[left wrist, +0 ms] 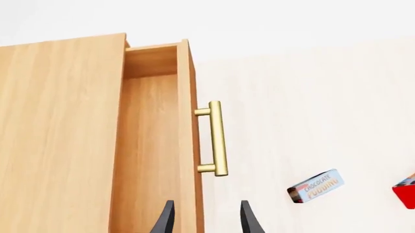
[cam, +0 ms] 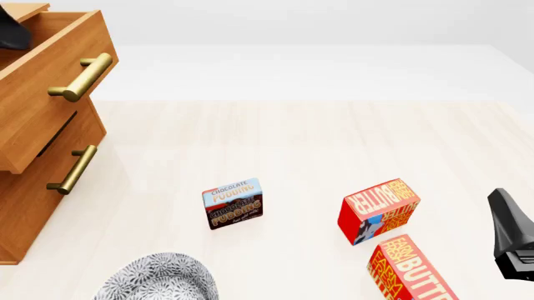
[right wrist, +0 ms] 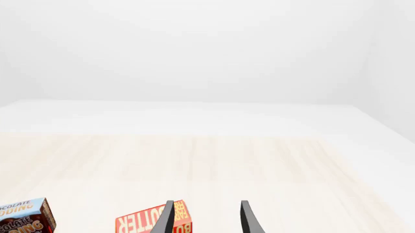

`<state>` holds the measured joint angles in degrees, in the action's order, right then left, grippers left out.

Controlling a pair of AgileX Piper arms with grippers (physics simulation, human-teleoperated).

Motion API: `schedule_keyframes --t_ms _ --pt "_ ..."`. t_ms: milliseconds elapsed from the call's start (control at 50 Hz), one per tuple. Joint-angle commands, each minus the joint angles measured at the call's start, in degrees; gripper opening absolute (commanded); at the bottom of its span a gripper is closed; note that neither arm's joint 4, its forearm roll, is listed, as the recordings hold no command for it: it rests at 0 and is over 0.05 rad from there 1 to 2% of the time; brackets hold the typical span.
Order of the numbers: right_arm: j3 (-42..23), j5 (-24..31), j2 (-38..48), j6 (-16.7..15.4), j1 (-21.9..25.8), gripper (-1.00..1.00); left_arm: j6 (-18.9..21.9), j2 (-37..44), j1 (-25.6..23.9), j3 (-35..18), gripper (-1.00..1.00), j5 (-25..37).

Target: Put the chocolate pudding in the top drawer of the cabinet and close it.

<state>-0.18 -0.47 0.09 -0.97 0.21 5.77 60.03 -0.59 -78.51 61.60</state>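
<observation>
Drawer space inside the top drawer (left wrist: 152,145) is seen bare; the chocolate pudding (cam: 232,204) is left on the table (cam: 301,150), apart from both released grippers: left gripper (left wrist: 206,221), right gripper (right wrist: 206,219).

At the left of the front view, the cabinet (cam: 25,206) is orange-brown wood with a visible grain, and the top drawer (cam: 50,75) matches it; both brass bar handles (cam: 81,77) shine golden yellow. Near the centre, the chocolate pudding (cam: 232,204) has a light blue top band, a dark brown front with pale lettering and a dark brown side. To the lower right, two butter boxes (cam: 377,211) are red with yellow lettering. At the bottom edge, a bowl (cam: 159,278) is grey with a white speckled pattern. The table (cam: 317,144) is pale cream wood. The fingers (left wrist: 164,218) of the left gripper are black.
</observation>
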Motion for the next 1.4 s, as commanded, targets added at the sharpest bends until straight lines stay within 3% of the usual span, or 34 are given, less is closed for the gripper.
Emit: schedule_keyframes --t_ms 20,800,1400 --pt "0.0 0.0 0.0 0.0 0.0 1.00 -0.2 0.3 1.0 1.9 1.00 -1.8" --pt "0.0 0.0 0.0 0.0 0.0 1.00 -1.5 0.4 2.9 14.0 1.00 -10.4" --pt "0.0 0.0 0.0 0.0 0.0 1.00 -2.3 -1.0 -1.4 18.1 1.00 -11.8"
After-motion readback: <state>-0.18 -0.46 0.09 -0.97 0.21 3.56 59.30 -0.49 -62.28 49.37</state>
